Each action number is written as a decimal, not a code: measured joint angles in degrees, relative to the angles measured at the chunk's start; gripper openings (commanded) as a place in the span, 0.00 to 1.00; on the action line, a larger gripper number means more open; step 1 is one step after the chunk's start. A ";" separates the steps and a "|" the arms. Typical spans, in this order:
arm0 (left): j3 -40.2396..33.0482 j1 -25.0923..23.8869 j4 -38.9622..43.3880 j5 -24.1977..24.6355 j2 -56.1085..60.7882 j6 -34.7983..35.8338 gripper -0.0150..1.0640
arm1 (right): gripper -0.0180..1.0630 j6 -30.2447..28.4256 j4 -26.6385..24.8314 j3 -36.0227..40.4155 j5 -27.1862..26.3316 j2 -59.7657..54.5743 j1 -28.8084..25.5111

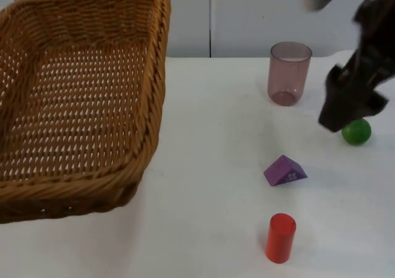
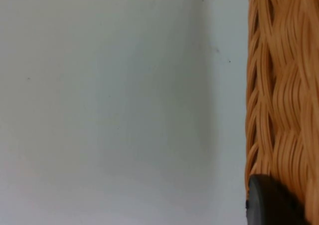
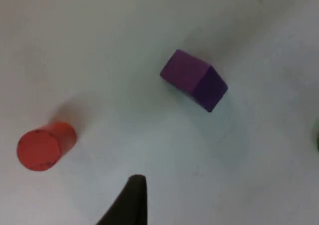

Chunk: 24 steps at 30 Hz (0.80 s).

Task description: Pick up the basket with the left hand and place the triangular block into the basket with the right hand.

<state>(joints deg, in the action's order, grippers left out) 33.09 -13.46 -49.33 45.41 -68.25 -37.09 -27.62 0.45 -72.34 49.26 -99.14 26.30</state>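
My right gripper (image 1: 336, 121) hangs above the table's right side; I cannot tell its finger state. The basket (image 1: 74, 99), lifted and tilted, sits in my left gripper's (image 2: 271, 205) clamp. The purple triangular block (image 1: 285, 171) lies down-left of the right gripper, nearer that arm.

I see the white table (image 1: 203, 228) carrying a purple triangular block (image 1: 285, 171), red cylinder (image 1: 281, 237) (upright), green ball (image 1: 357, 132) and tinted cup (image 1: 289, 73).

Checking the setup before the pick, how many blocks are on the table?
2: the purple triangular block lies right of the raised wicker basket; the red cylinder block stands on end nearer the table's front edge. The basket may hide others.
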 measured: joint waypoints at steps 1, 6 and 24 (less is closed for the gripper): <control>0.00 0.00 0.00 0.00 -0.46 0.00 0.01 | 0.90 -3.03 -0.45 -1.24 -0.30 -2.14 0.00; 0.00 0.00 0.00 0.00 -1.19 0.10 0.01 | 0.88 -16.18 -4.44 -5.57 -2.75 -11.60 0.00; 0.00 0.00 2.97 -1.54 -1.19 1.05 0.01 | 0.78 -28.15 -4.14 -9.86 -7.99 -27.15 0.00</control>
<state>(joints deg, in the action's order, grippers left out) 33.09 -13.46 -46.37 43.87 -69.44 -36.04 -55.77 -3.69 -82.20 41.26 -126.29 26.30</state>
